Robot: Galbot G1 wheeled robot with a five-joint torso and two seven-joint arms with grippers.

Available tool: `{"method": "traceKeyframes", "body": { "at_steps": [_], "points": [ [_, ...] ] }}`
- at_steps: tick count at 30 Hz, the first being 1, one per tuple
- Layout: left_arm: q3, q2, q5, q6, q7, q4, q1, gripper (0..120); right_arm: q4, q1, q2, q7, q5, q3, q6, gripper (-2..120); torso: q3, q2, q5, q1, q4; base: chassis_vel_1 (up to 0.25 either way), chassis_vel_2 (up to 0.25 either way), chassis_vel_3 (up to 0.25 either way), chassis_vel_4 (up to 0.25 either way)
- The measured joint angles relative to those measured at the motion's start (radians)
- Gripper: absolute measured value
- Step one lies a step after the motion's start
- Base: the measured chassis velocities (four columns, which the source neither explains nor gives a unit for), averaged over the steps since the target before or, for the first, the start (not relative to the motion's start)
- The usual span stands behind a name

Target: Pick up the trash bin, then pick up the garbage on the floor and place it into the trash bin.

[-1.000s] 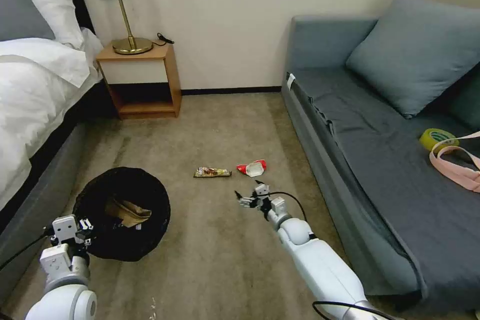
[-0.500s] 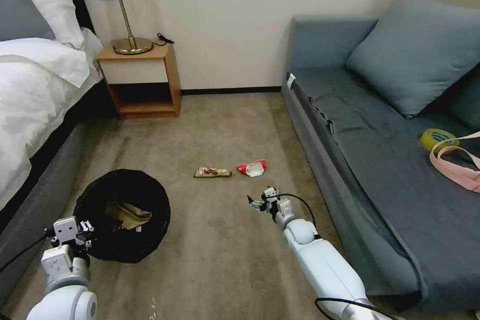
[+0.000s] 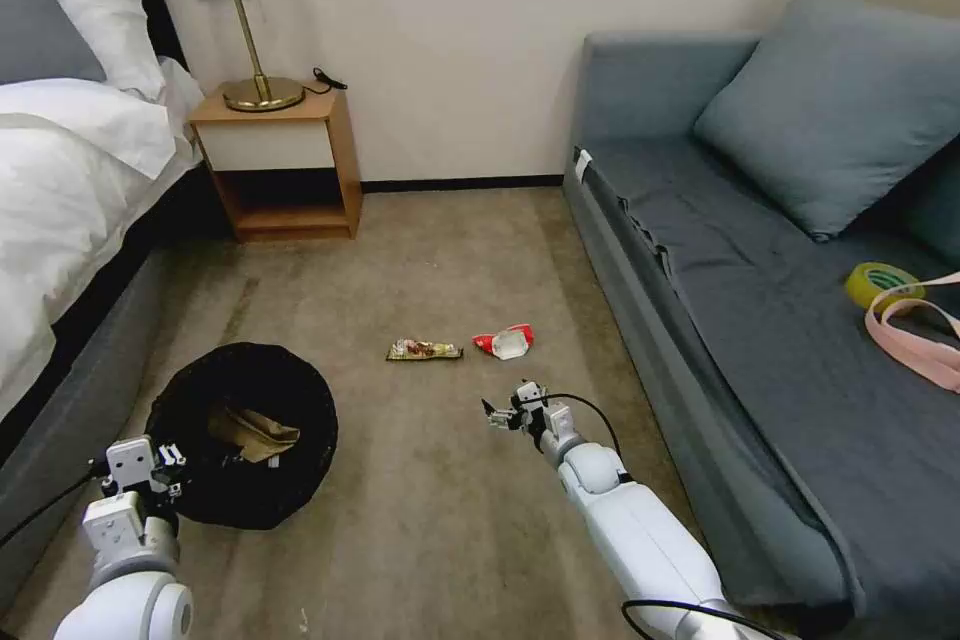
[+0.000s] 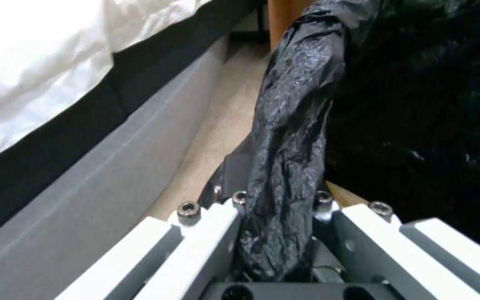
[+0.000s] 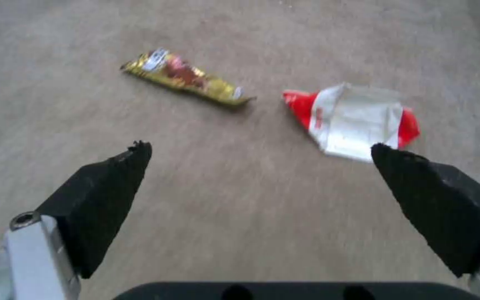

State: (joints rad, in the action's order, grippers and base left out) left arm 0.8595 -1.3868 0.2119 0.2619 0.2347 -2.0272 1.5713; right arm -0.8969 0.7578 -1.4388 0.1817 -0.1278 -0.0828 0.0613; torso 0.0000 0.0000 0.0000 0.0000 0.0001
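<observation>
Left gripper (image 4: pixel 276 233) gripping the bin rim, right gripper (image 5: pixel 262 166) hanging open-fingered over the litter

The left gripper's white fingers (image 4: pixel 206 221) are clamping the crinkly black plastic liner at the rim of the round black trash bin (image 3: pixel 240 435), which is sitting near the bed-side edge of the beige carpeted floor (image 3: pixel 430 260) with a crumpled brown paper bag (image 3: pixel 250 428) lying inside it; the right gripper's black fingers (image 5: pixel 112 183) are standing wide apart above the carpet, holding nothing, just short of the flat golden-brown snack wrapper (image 5: pixel 187 78) and the crushed red-and-white packet (image 5: pixel 354 118), which are lying just beside each other in the middle of the floor, well apart from the bin, the packet being the one nearer the grey sofa (image 3: pixel 760 300)
</observation>
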Motion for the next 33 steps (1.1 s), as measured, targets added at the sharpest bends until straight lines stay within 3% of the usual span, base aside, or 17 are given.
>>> {"method": "traceKeyframes", "body": {
  "at_steps": [16, 33],
  "points": [
    [-0.004, 0.006, 0.001, 0.001, -0.002, 0.017, -0.014, 2, -0.031, 0.004, 0.013, 0.008, 0.031, 0.041, 0.027, 100, 0.0, 0.0, 0.0, 0.0, -0.0001, -0.143, 0.145, 0.151, -0.153],
    [-0.008, 0.006, -0.001, 0.002, -0.003, 0.031, -0.023, 2, -0.214, 0.05, 0.116, 0.014, 0.019, 0.179, -0.011, 100, 0.0, 0.0, 0.0001, 0.0, -0.0003, -0.164, 0.168, 0.169, -0.17]
  ]
}}
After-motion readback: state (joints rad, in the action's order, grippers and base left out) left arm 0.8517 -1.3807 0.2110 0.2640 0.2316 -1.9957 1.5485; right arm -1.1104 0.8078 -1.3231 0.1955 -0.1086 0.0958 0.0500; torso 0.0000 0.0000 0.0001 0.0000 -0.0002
